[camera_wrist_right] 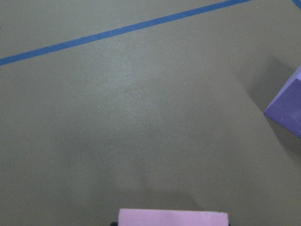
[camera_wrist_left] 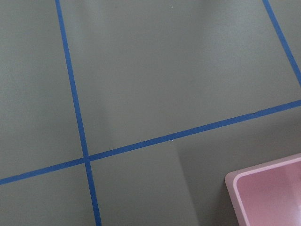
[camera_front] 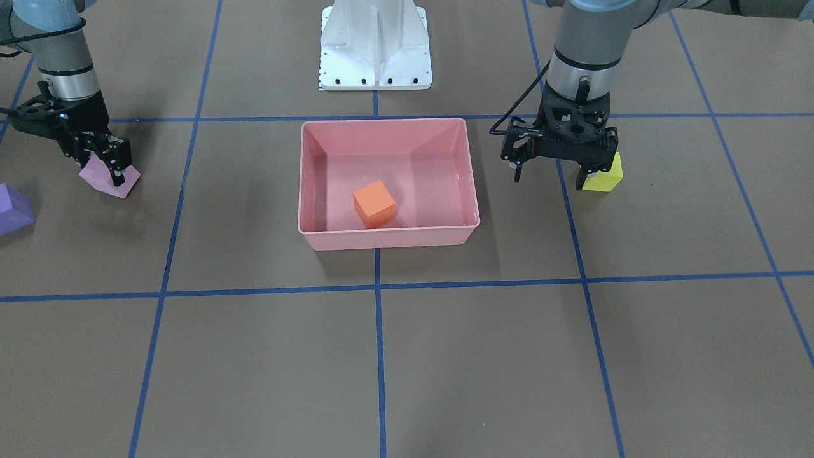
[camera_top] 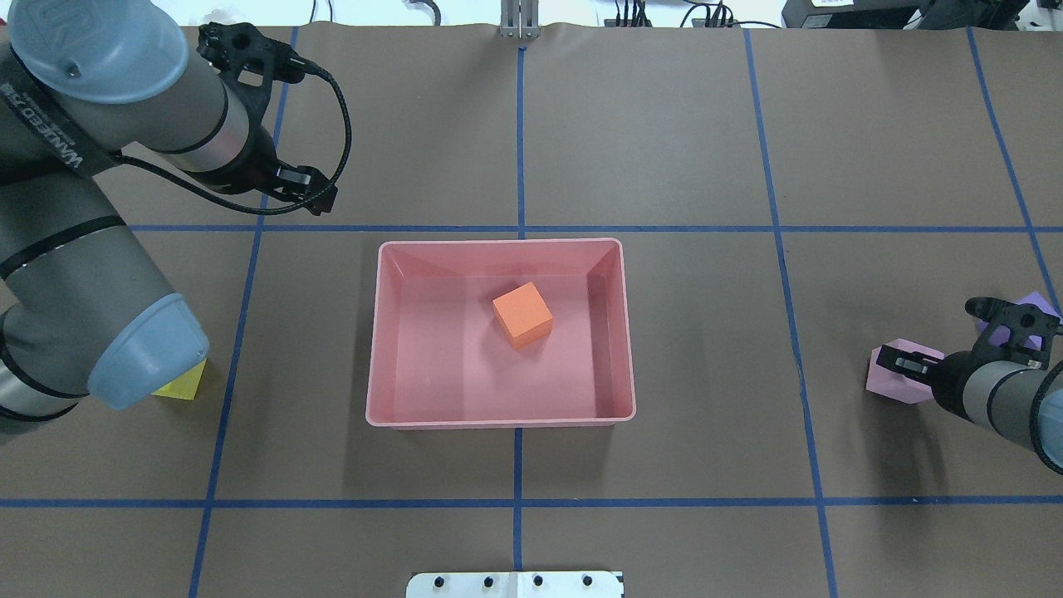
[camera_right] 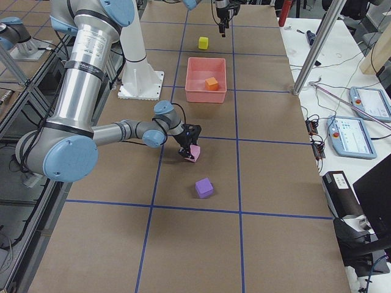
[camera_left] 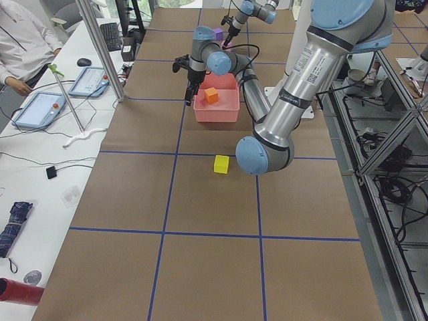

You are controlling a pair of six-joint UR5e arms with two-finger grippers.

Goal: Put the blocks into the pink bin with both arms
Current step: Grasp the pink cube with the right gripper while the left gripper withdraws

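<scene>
The pink bin (camera_front: 388, 238) stands mid-table with the orange block (camera_front: 374, 202) inside it. My right gripper (camera_front: 111, 173) is shut on the light pink block (camera_front: 102, 179), which sits tilted in the jaws; its top edge shows in the right wrist view (camera_wrist_right: 173, 217). The purple block (camera_front: 13, 207) lies on the table just beyond it. My left gripper (camera_front: 584, 184) hangs open and empty above the table, off the bin's far corner on my left side. The yellow block (camera_top: 178, 386) lies on the table near my left elbow, apart from that gripper.
The white base stand (camera_front: 375, 51) is behind the bin. Blue tape lines grid the brown table. A metal post (camera_left: 100, 47) and an operators' bench with tablets (camera_left: 40, 107) run along the far table edge. The left wrist view shows the bin's corner (camera_wrist_left: 263, 188).
</scene>
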